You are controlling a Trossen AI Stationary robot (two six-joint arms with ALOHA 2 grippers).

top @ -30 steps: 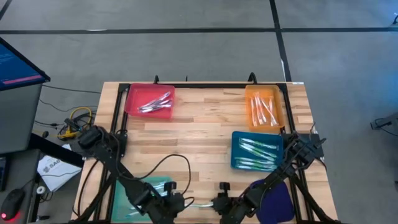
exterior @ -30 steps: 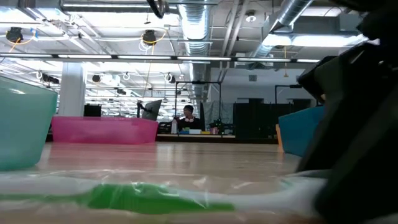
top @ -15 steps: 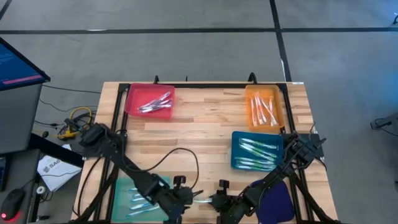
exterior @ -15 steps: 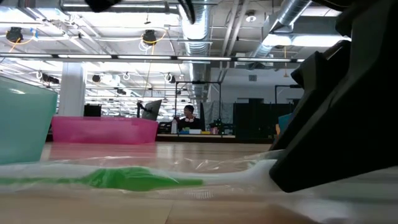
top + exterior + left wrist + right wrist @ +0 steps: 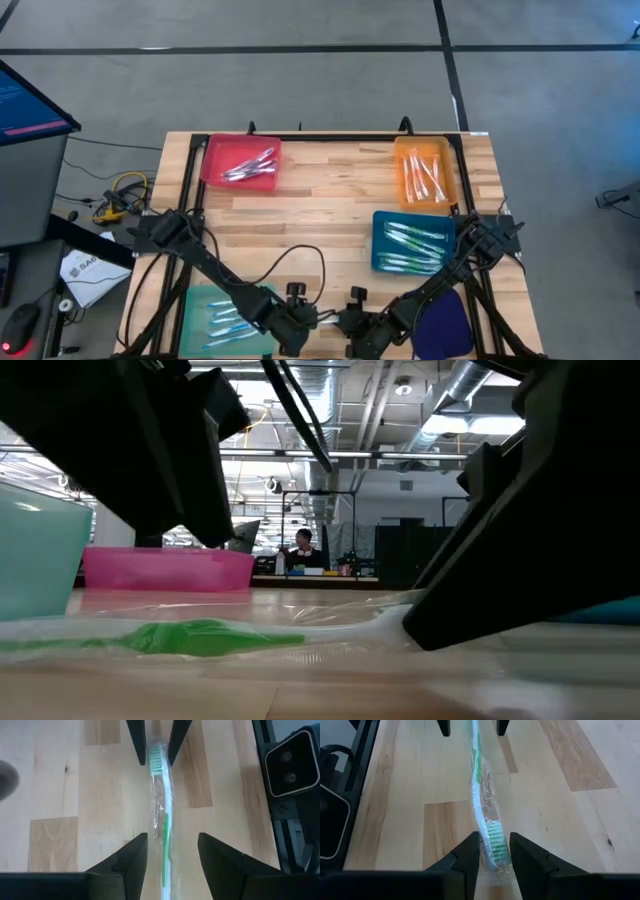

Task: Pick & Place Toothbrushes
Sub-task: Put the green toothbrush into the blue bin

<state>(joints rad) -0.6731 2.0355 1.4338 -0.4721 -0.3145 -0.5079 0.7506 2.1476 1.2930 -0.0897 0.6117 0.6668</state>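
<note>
Wooden table (image 5: 330,215), near edge: the left gripper (image 5: 170,855) has spread its fingers since a moment ago and moved in toward the right gripper (image 5: 494,851); its fingers now straddle the wrapped green toothbrush (image 5: 161,810) without touching. The right gripper's narrowly parted fingers pinch the bristle end. The toothbrush lies flat between both. Teal tray (image 5: 196,318), blue tray (image 5: 380,232), red tray (image 5: 214,162) and orange tray (image 5: 403,170) each hold toothbrushes.
</note>
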